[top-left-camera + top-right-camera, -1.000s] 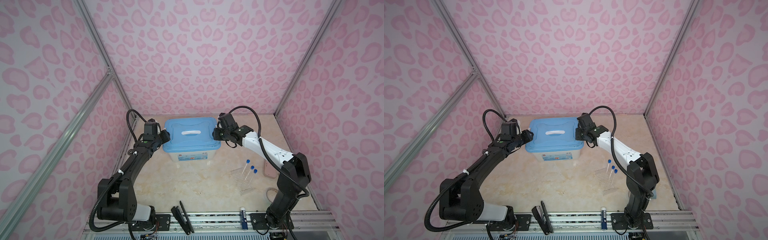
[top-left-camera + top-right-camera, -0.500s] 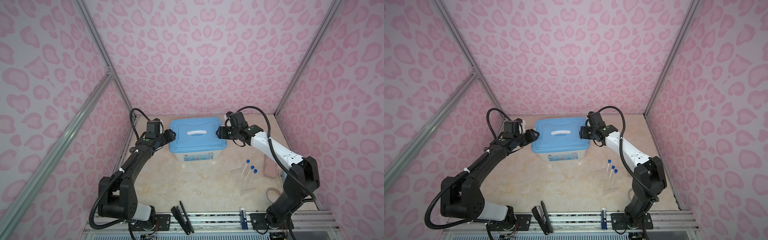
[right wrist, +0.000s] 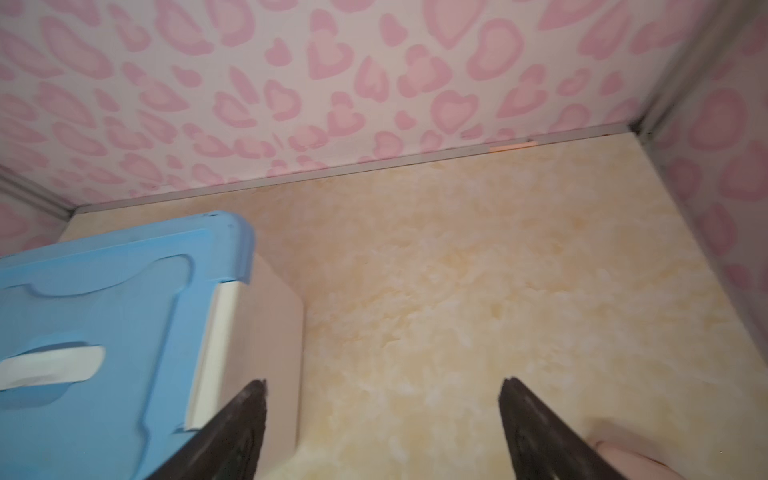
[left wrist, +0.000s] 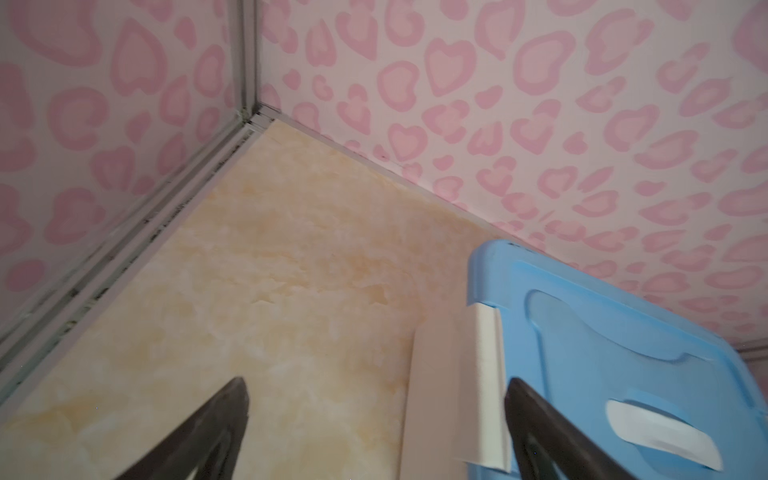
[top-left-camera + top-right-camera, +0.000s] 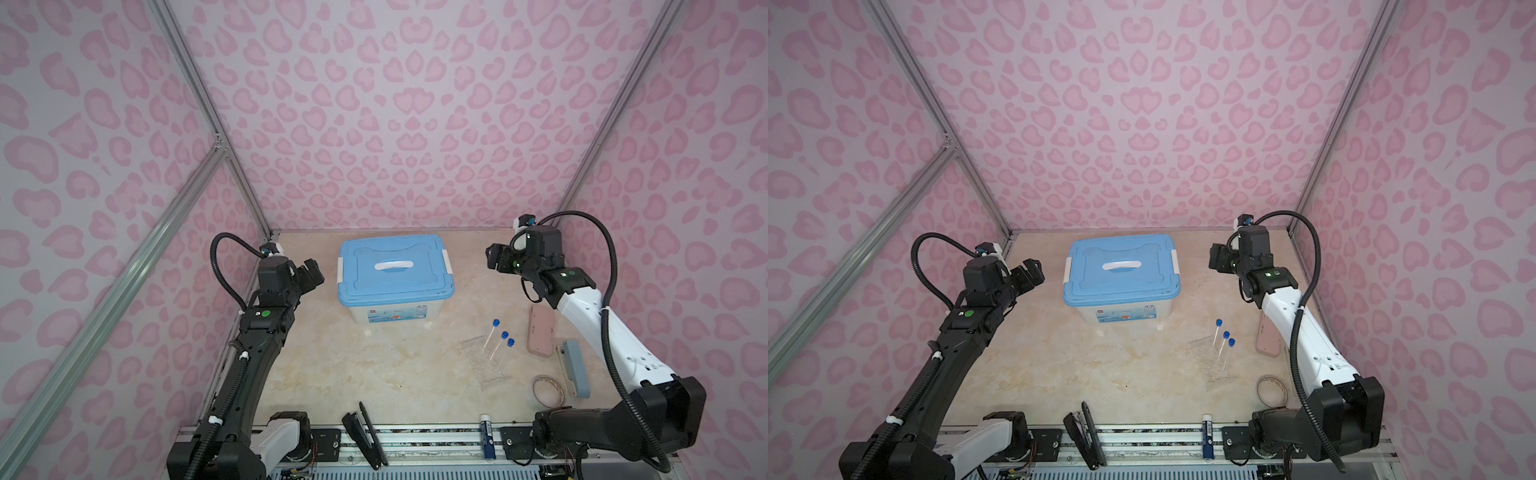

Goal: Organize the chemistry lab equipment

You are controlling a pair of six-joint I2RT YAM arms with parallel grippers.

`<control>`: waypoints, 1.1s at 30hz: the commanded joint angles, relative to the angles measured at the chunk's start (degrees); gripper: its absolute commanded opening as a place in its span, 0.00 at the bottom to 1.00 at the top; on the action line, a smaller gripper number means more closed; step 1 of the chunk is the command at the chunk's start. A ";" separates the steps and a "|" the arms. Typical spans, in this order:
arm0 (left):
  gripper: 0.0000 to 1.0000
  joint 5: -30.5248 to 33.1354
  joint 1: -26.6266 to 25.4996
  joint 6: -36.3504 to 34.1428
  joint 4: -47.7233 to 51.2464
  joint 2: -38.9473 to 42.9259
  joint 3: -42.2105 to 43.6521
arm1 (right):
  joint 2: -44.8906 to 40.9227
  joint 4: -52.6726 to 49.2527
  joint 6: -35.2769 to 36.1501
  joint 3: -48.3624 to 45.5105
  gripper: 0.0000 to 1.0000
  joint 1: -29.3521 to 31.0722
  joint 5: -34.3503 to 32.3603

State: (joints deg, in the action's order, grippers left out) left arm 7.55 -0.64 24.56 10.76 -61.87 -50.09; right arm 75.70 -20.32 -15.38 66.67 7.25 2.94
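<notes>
Left gripper [image 4: 376, 384] and right gripper [image 3: 383, 383]: both spread wide, empty, flanking the closed blue-lidded box [image 5: 395, 270], near its white latches [image 4: 484, 357] without touching. Three blue-capped tubes [image 5: 500, 345] on a clear rack [image 5: 486, 370], well in front of the right fingers [image 3: 237, 428], beside a pink case [image 5: 541, 330]. Box contents hidden; rack outline faint; finger bases cut off in wrist views.

No text was legible. The box [image 5: 415, 286] carried a label strip [image 5: 395, 316] on its front wall, showing blue and orange print in both top views, with lettering too small to read. The blue-and-white stick [image 5: 487, 440] at the front rail had markings, also too small. Wrist views showed no writing.
</notes>
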 commanded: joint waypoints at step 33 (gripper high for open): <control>1.00 -7.27 4.29 -19.85 -56.18 -20.77 26.18 | 11.20 70.67 13.68 -44.91 0.87 -9.19 -1.37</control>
State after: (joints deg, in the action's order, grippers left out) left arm 6.94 3.62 7.38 -40.05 -81.69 -23.99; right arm 86.06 42.54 -3.60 22.79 -2.31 1.98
